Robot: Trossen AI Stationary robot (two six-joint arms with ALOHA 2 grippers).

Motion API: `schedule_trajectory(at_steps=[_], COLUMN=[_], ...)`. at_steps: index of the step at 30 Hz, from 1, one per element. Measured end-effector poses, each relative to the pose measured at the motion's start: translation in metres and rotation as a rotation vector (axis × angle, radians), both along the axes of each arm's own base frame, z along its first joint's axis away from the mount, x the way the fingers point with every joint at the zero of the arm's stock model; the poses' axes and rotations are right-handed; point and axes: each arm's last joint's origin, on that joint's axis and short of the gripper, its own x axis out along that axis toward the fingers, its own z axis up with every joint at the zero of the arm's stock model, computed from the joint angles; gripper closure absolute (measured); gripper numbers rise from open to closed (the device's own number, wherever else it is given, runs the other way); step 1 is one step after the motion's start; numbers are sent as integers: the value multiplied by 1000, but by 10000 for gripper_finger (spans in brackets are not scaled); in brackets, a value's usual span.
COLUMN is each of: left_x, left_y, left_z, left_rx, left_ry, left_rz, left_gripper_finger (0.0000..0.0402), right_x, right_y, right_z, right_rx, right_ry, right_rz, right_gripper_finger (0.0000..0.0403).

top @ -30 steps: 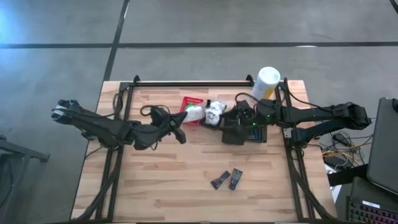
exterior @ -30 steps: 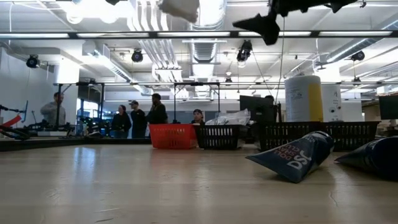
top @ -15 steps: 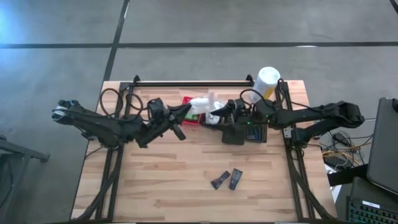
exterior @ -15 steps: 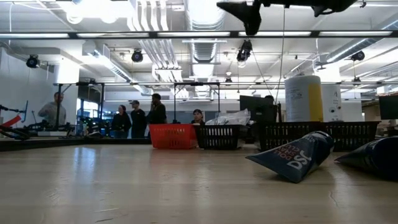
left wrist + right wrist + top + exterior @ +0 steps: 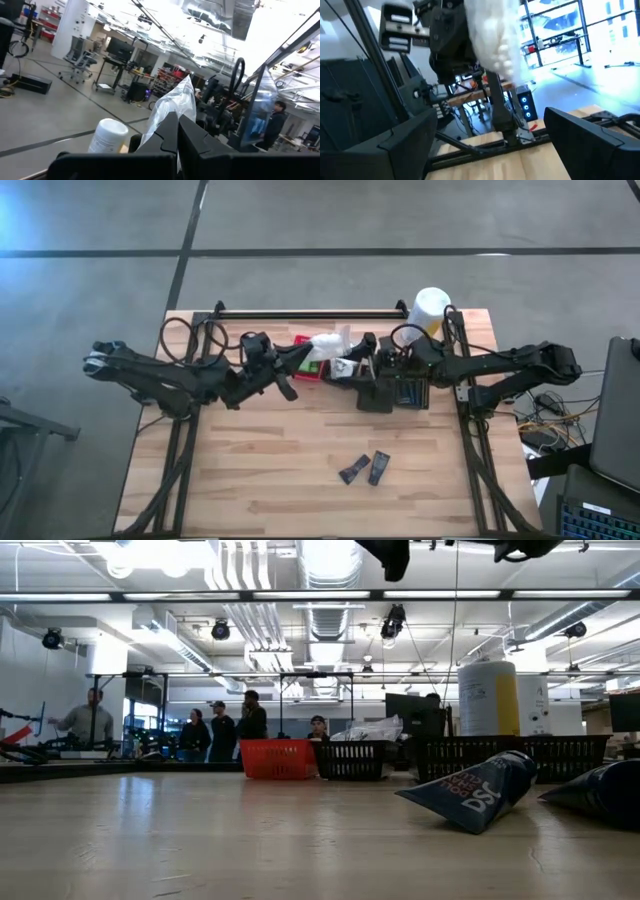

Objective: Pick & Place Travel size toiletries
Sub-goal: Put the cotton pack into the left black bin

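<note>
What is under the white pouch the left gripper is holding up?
The white pouch, pinched in the shut left gripper, hangs over the red basket. A green item in the basket shows beneath it.

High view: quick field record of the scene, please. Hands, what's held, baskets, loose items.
left hand: shut on the white crinkly pouch, raised over the red basket
right hand: open, holds nothing, beside the pouch
black baskets: far side of the table, by the right arm
canister: upright at the far right corner
loose items: two dark blue packets lying side by side on the near half
room: people standing beyond the table in the low view
</note>
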Motion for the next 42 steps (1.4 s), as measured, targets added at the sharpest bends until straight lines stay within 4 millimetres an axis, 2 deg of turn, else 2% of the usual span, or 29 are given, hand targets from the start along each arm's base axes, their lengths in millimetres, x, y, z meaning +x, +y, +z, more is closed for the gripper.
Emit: schedule_trajectory(at_steps=[4, 12, 16, 23, 31, 39, 42], left_x=[1, 3, 4, 3, 4, 4, 5], left_y=[2, 2, 3, 4, 4, 4, 4], left_z=[0, -7, -12, -13, -21, -23, -26], left_rx=[5, -7, -16, -5, 5, 8, 11], left_ry=[-6, -2, 7, -23, 5, 21, 51], left_rz=[-36, -63, -63, -56, -54, -46, -44], left_gripper_finger=[401, 401, 401, 401, 400, 400, 400], right_x=[3, 5, 12, 26, 24, 19, 19], right_y=[0, -2, -3, -3, -5, -17, -17], right_z=[3, 26, 33, 27, 37, 34, 34], right_rx=[-37, -84, -85, -72, -68, -19, -18], right_ry=[-8, -59, 26, 218, 178, 192, 192], right_rz=[-10, -26, -3, 12, 19, -12, 3], right_gripper_finger=[39, 39, 39, 39, 39, 40, 56])
